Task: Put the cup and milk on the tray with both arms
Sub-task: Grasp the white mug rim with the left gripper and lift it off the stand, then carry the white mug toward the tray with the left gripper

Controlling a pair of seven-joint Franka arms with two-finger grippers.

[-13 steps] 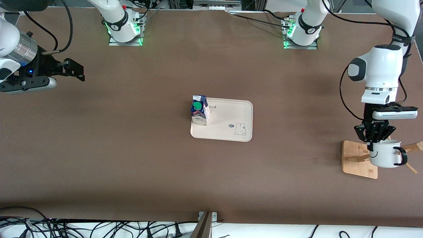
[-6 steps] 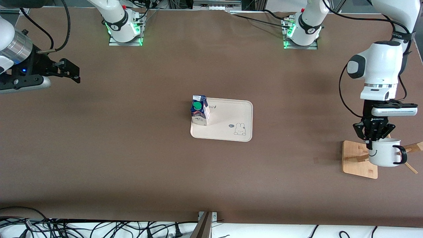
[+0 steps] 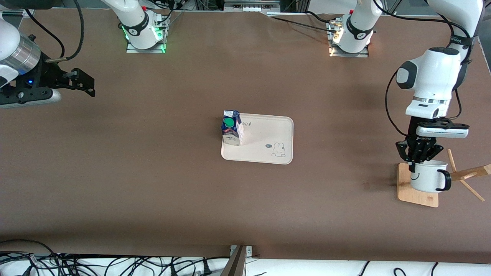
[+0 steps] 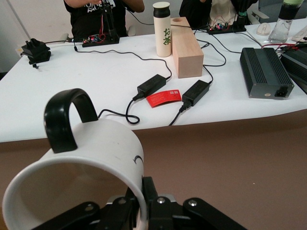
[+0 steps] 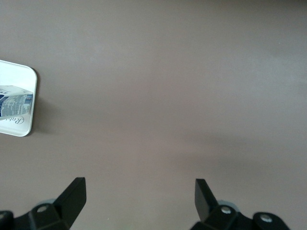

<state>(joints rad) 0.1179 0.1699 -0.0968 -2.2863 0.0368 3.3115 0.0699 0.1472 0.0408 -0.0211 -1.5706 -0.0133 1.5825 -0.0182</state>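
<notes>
The white cup with its black smiley and black handle hangs over the wooden rack base, and my left gripper is shut on its rim. In the left wrist view the cup fills the foreground, with one of the fingers pressed against the outside of the rim. The milk stands upright on the cream tray, at the tray's corner toward the right arm's end. My right gripper waits open over bare table at that end. From its wrist view my right gripper holds nothing, and the tray and milk show at the edge.
A square wooden rack base with slanted wooden pegs stands at the left arm's end of the table. Cables lie along the table edge nearest the front camera. Brown tabletop runs between the rack and the tray.
My left gripper has carried the cup off the rack's pegs and a little toward the tray; the pegs now show bare. The right gripper has barely shifted.
</notes>
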